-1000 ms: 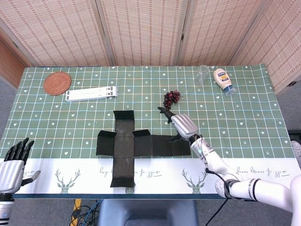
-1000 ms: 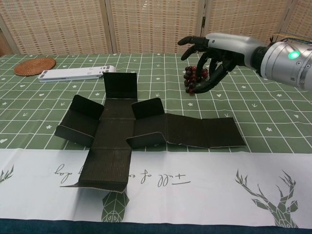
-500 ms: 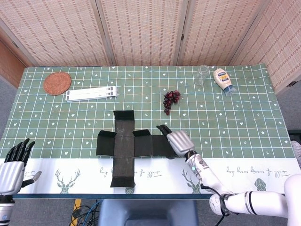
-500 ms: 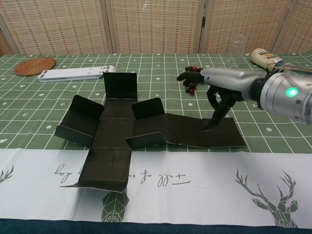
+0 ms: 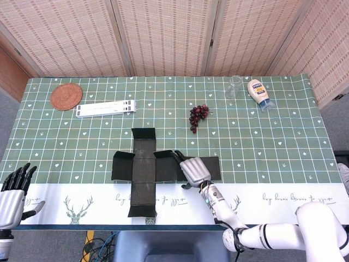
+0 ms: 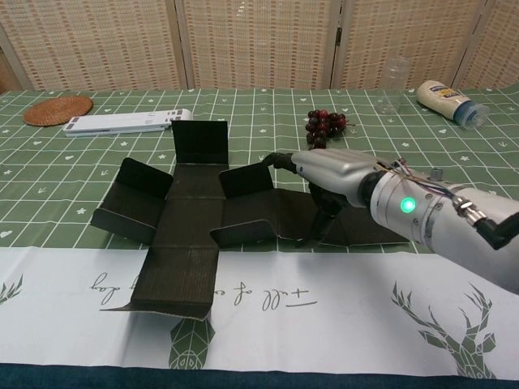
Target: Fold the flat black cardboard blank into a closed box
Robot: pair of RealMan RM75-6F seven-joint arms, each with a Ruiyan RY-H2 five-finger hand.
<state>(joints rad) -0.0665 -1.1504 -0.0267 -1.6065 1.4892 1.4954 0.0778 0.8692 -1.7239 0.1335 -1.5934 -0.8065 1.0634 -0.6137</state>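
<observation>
The flat black cardboard blank (image 5: 143, 164) lies cross-shaped near the table's front, with its small side flaps (image 6: 243, 180) tilted up. My right hand (image 5: 194, 170) hovers palm down over the long right-hand panel. Its fingertips (image 6: 321, 233) point left and touch that panel (image 6: 365, 231) close to the crease, with nothing held. My left hand (image 5: 13, 195) sits off the front left corner of the table with fingers spread and empty. It is not in the chest view.
A bunch of dark grapes (image 5: 198, 115) lies just behind the blank. Further back right stand a clear glass (image 5: 235, 86) and a lying mayonnaise bottle (image 5: 258, 94). A woven coaster (image 5: 66, 96) and a white flat stand (image 5: 106, 108) are at the back left.
My right hand came down from above the grapes, moving toward me and slightly leftward onto the blank's right panel. The left hand stayed nearly still; the blank has not moved.
</observation>
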